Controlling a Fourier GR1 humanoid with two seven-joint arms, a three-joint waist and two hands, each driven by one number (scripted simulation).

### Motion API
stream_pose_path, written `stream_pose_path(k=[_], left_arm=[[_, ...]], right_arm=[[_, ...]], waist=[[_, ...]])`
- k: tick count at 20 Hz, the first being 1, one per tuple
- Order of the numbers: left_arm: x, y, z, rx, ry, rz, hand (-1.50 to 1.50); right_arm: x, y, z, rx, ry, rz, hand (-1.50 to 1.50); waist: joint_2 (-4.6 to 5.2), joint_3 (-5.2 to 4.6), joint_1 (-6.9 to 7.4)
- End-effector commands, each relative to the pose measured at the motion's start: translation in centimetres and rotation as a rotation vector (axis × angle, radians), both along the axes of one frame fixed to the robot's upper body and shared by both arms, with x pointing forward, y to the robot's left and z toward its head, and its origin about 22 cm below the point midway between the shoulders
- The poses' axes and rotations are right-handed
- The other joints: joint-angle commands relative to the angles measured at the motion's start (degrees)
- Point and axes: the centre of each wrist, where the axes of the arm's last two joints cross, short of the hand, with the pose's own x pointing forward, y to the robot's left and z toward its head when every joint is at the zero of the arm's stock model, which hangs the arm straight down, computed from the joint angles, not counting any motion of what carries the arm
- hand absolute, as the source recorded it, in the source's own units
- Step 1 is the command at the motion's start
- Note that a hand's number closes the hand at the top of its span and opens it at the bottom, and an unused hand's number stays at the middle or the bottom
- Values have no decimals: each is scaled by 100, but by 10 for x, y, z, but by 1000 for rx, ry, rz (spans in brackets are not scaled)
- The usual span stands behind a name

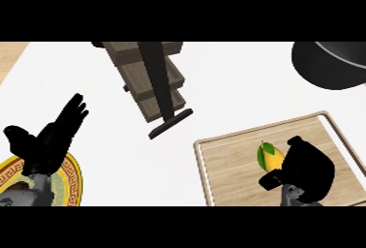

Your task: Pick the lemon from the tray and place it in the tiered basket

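Curling round the lemon [267,156] over the tray [214,164] at lower right, the fingers of the right hand [309,169] are seen closed; those of the left hand [50,138] are held straight, lower left.

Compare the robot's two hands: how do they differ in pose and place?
The left hand is open, fingers straight; the right hand curls round the lemon. The left hand shows above a plate; the right hand is over the tray. Both are black.
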Motion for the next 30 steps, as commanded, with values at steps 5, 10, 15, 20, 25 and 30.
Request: stream_pose_path(k=[5, 10, 15, 20, 25, 30], left_arm=[[2, 0, 8, -6, 8, 8, 0], [-5, -5, 3, -15, 10, -6, 0], [-3, 11, 2, 9, 15, 28, 0], [-4, 3, -1, -9, 26, 39, 0], [-8, 8, -2, 2, 9, 20, 0], [-1, 6, 5, 12, 9, 17, 0]], right_arm=[[-2, -7, -30, -79, 200, -32, 150], [13, 14, -23, -177, 168, -13, 150], [-67, 38, 45, -31, 53, 41, 150], [-113, 41, 101, -1, -184, 68, 150], [-135, 42, 140, 52, -583, 114, 150], [-134, 54, 158, 82, -832, 215, 150]], waist=[[32, 25, -19], [34, 24, 31], [-26, 15, -121], [-65, -5, -186], [-73, -15, -61], [-50, -20, -24]])
